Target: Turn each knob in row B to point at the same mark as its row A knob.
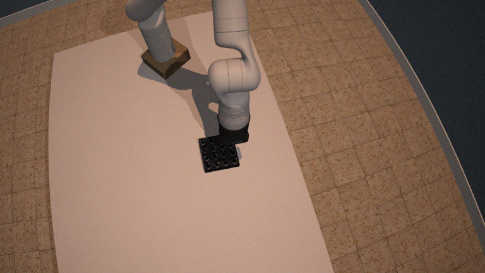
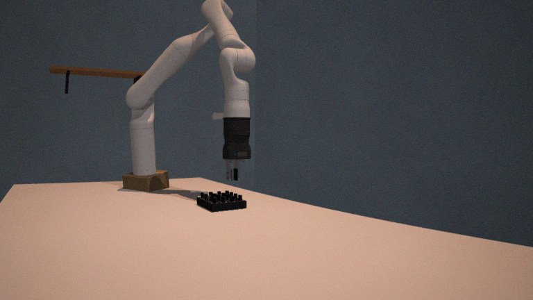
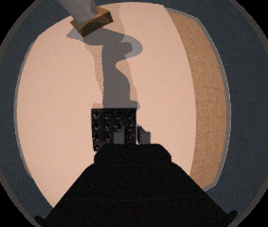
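The black knob box (image 1: pixel 218 155) (image 2: pixel 222 203) (image 3: pixel 114 128) stands flat on the pale table (image 1: pixel 107 191) (image 2: pixel 275 261), with several small dark knobs on top. The knobs' white lines are too small to read in any view. My gripper (image 2: pixel 232 176) hangs straight down above the box's far right part, well clear of the knob tops. Its fingers stand partly apart with nothing between them. In the top view the black gripper body (image 1: pixel 233 134) covers the box's far right corner. In the wrist view the dark gripper body hides the near part of the box.
The arm's wooden base block (image 1: pixel 166 64) (image 2: pixel 145 181) (image 3: pixel 91 22) stands on the table behind the box. A wooden bar (image 2: pixel 94 71) sticks out at the left, high above the table. A tiled floor (image 1: pixel 357 130) surrounds the table.
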Tool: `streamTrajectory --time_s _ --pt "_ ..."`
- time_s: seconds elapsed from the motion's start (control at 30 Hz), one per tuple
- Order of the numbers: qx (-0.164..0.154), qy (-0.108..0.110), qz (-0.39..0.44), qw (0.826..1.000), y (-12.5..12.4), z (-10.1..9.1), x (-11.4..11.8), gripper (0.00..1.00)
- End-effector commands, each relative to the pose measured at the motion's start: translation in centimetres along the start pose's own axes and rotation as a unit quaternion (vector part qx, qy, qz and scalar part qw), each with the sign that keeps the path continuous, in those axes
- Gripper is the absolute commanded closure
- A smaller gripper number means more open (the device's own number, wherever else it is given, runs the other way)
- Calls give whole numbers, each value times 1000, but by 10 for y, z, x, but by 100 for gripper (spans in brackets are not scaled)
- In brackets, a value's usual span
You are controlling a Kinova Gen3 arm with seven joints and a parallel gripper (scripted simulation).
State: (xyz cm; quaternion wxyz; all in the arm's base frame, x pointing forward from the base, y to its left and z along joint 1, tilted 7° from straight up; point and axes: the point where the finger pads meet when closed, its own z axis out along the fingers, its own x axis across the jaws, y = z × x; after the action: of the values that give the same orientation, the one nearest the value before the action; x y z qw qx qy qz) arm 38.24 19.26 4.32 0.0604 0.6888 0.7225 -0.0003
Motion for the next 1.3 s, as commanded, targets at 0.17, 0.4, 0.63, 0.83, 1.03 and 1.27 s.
streamTrajectory --time_s 0.17,0.4,0.63,0.83,1.03,1.27 --pt "0 1 0 1000 0 11 -1 54" --pt "0 1 0 1000 0 19 -1 54" --pt "0 1 0 1000 0 25 -1 54" --pt "0 1 0 1000 -1 27 -1 54" --pt "0 1 0 1000 -1 27 -1 54" --pt "0 1 0 1000 -1 28 -1 54"
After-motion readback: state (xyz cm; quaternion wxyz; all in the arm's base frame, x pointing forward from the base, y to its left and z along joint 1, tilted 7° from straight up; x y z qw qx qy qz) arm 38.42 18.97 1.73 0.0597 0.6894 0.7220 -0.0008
